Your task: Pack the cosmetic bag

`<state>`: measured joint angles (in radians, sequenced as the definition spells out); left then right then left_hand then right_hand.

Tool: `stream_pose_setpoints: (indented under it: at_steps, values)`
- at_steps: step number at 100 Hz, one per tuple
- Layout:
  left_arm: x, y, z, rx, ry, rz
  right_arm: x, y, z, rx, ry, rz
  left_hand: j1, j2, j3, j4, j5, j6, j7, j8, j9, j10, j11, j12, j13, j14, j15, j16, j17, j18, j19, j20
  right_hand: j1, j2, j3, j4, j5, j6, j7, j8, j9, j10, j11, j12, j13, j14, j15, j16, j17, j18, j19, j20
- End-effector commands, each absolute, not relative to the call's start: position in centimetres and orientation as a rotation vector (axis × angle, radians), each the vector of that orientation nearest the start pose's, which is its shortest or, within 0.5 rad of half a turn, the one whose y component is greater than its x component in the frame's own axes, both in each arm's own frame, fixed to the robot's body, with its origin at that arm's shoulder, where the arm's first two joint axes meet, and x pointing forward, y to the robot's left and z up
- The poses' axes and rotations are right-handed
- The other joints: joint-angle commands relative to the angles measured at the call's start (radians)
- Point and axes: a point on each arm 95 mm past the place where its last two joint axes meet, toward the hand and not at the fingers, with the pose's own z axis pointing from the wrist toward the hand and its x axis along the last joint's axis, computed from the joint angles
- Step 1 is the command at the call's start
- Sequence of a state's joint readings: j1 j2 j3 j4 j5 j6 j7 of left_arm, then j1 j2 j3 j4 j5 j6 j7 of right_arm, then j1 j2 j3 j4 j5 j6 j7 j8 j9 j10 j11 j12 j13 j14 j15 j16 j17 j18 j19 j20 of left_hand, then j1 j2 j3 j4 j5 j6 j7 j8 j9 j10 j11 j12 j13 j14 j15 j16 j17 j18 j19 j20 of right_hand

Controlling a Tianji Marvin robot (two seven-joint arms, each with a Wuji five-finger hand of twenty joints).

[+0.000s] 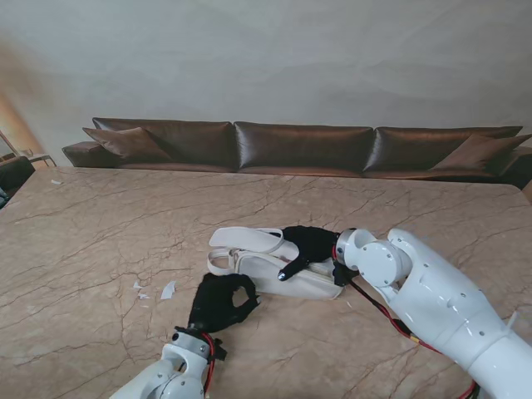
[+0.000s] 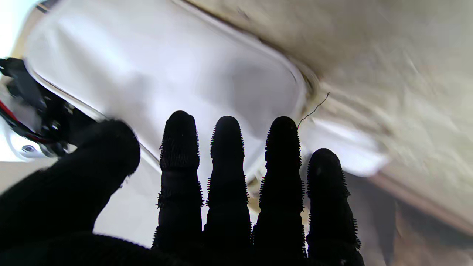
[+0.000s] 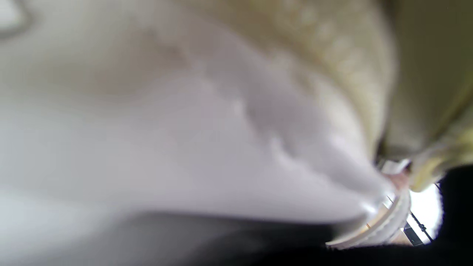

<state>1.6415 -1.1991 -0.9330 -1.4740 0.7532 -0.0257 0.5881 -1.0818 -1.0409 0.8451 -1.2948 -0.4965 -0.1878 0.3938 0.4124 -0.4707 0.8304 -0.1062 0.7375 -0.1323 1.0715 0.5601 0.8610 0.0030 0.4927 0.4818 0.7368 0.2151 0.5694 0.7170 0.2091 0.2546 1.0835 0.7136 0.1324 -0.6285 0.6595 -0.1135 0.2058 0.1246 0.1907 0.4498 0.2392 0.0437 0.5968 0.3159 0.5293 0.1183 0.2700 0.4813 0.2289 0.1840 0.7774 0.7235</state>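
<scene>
The white cosmetics bag (image 1: 249, 264) lies in the middle of the marble table (image 1: 100, 233), its flap folded back on the far side. My right hand (image 1: 309, 245), in a black glove, lies over the bag's right half; one finger hooks down over the near wall and the rest reach the opening, so it grips the rim. In the right wrist view only blurred white bag fabric (image 3: 184, 147) and a zipper edge (image 3: 343, 62) show. My left hand (image 1: 220, 303) sits at the bag's near left corner. Its fingers (image 2: 227, 155) are curled into a loose C just off the bag, holding nothing.
A few small white scraps (image 1: 167, 290) lie on the table left of my left hand. A brown leather sofa (image 1: 299, 145) runs along the table's far edge. The right forearm (image 1: 440, 299) crosses the near right part of the table.
</scene>
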Motion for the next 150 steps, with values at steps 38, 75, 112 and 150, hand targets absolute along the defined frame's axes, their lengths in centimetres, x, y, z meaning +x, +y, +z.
stream_pose_setpoints:
  at_steps: [38, 75, 112, 150]
  values:
    - [35.3, -7.2, -33.9, -1.089, 1.160, -1.721, 47.5, 5.4, -34.0, 1.390, 2.019, 1.536, -0.075, -0.155, 0.090, -0.021, -0.570, 0.299, -0.801, -0.351, -0.714, 0.046, -0.390, -0.180, -0.693, -0.079, -0.438, -0.223, -0.296, -0.170, -0.821, -0.111, -0.093, -0.003, 0.100, -0.013, 0.051, -0.044, 0.039, -0.011, 0.054, -0.028, 0.031, 0.005, 0.013, -0.030, 0.018, 0.014, -0.002, -0.011, 0.034, 0.027]
    - [37.6, -9.8, -31.4, -0.917, 1.346, -1.685, 47.5, 6.0, -34.3, 1.328, 2.023, 1.553, -0.138, -0.178, 0.053, -0.032, -0.603, 0.317, -1.095, -0.425, -0.762, 0.091, -0.506, -0.324, -0.709, -0.122, -0.571, -0.493, -0.260, -0.174, -1.047, -0.356, -0.091, -0.004, 0.105, -0.009, 0.090, -0.077, 0.091, -0.011, 0.100, -0.039, 0.024, 0.001, 0.040, -0.037, 0.026, 0.015, 0.004, -0.002, 0.042, 0.034]
    - [39.9, -11.9, -30.2, -0.867, 1.647, -1.586, 47.4, 6.4, -34.4, 1.286, 2.031, 1.587, -0.167, -0.184, 0.034, -0.035, -0.603, 0.344, -1.099, -0.429, -0.766, 0.157, -0.502, -0.317, -0.713, -0.074, -0.536, -0.443, -0.257, -0.132, -1.074, -0.479, -0.080, -0.003, 0.105, -0.005, 0.098, -0.097, 0.128, -0.023, 0.126, -0.047, 0.018, 0.001, 0.053, -0.044, 0.026, 0.015, 0.006, 0.001, 0.044, 0.038]
    - [42.1, -12.6, -31.4, -0.903, 1.721, -1.478, 47.1, 6.1, -34.4, 1.272, 2.012, 1.631, -0.164, -0.182, 0.040, -0.036, -0.603, 0.369, -1.090, -0.422, -0.700, 0.138, -0.380, -0.293, -0.484, -0.051, -0.356, -0.335, -0.275, -0.118, -0.995, -0.364, -0.038, 0.002, 0.082, -0.003, 0.108, -0.122, 0.163, -0.038, 0.155, -0.058, 0.018, 0.004, 0.071, -0.051, 0.027, 0.015, 0.012, 0.008, 0.043, 0.043]
